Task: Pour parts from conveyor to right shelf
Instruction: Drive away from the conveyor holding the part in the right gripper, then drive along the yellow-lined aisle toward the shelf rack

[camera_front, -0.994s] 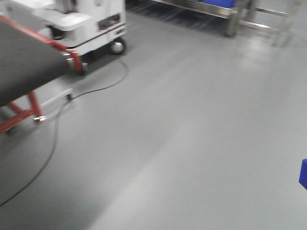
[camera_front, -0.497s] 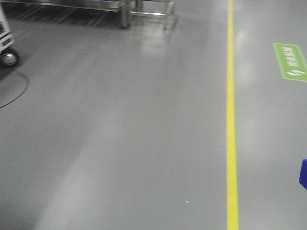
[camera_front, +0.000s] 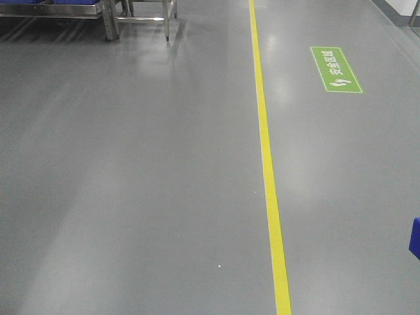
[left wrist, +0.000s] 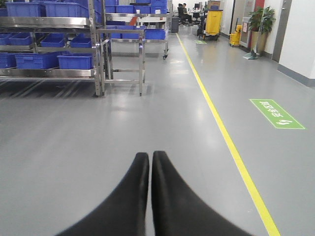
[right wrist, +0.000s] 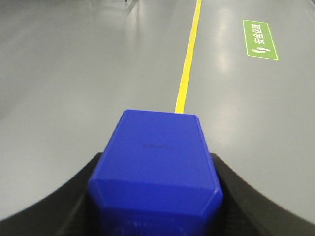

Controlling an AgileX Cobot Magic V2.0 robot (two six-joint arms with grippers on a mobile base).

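Steadiness is mattering: we are carrying the blue block (right wrist: 156,155) clamped in right gripper (right wrist: 156,199) toward the shelf (left wrist: 47,22), left gripper (left wrist: 150,162) closed empty

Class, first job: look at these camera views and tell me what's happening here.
The robot's right end effector is shut on a blue block; the left end effector is shut and empty. Ahead lies grey floor with a yellow line, and the shelf of blue totes stands further off to the left. No conveyor is in view.
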